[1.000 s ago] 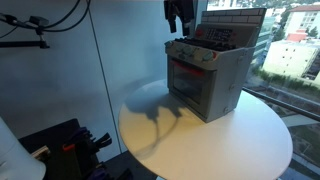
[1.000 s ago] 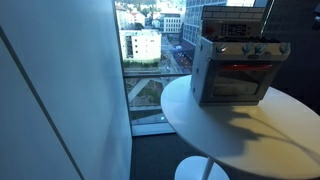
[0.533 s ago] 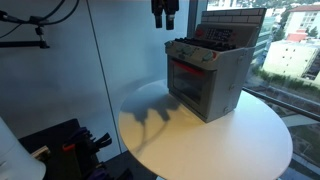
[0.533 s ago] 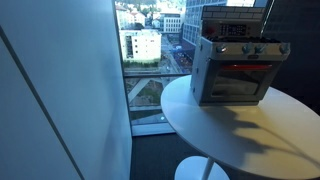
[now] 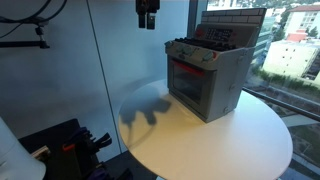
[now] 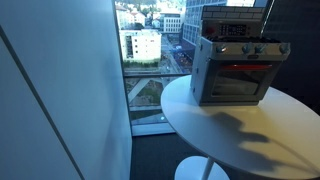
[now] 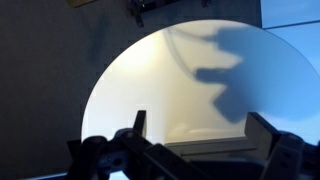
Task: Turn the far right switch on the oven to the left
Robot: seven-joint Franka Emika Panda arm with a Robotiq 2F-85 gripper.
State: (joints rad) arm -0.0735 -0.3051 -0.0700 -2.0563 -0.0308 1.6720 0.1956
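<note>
A grey toy oven (image 5: 207, 75) stands on the round white table (image 5: 250, 140); it also shows in an exterior view (image 6: 235, 70). A row of small knobs (image 6: 257, 49) runs along its front top; the far right one can be made out singly. My gripper (image 5: 147, 17) hangs high at the frame's top, well off to the side of the oven and apart from it. In the wrist view my gripper (image 7: 202, 128) is open and empty, its two fingers spread wide above the table (image 7: 150, 80).
A glass wall and windows with city buildings (image 6: 145, 45) stand behind the table. Dark equipment with cables (image 5: 65, 145) sits low beside the table. The arm's shadow (image 5: 145, 108) falls on the tabletop in front of the oven.
My gripper has moved up and sideways away from the oven, from above its top to well beside it. Its shadow on the table slid the same way.
</note>
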